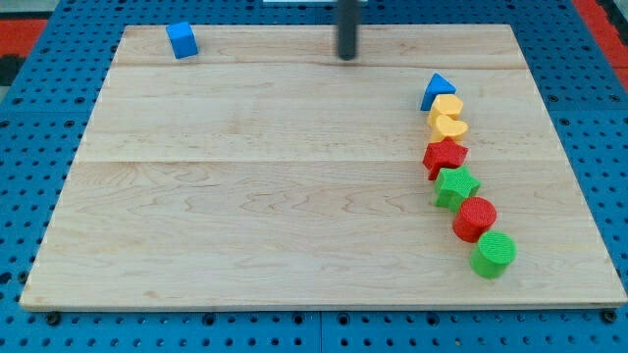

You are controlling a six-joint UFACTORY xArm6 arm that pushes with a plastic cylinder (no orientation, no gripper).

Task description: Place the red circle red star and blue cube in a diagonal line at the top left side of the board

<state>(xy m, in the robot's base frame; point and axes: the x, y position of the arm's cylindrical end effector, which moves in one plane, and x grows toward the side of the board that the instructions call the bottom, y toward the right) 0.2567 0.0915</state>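
Observation:
The blue cube (182, 40) sits at the board's top left corner. The red star (444, 156) and the red circle (475, 218) lie in a curved row of blocks at the view's right. My tip (347, 57) touches the board near the top edge, a little right of centre. It is far right of the blue cube and well up and left of the row. It touches no block.
The row at the right also holds a blue triangle (438, 91), a yellow block (445, 106), a yellow heart (449, 126), a green star (456, 185) and a green circle (493, 254). The wooden board (245, 196) lies on a blue pegboard.

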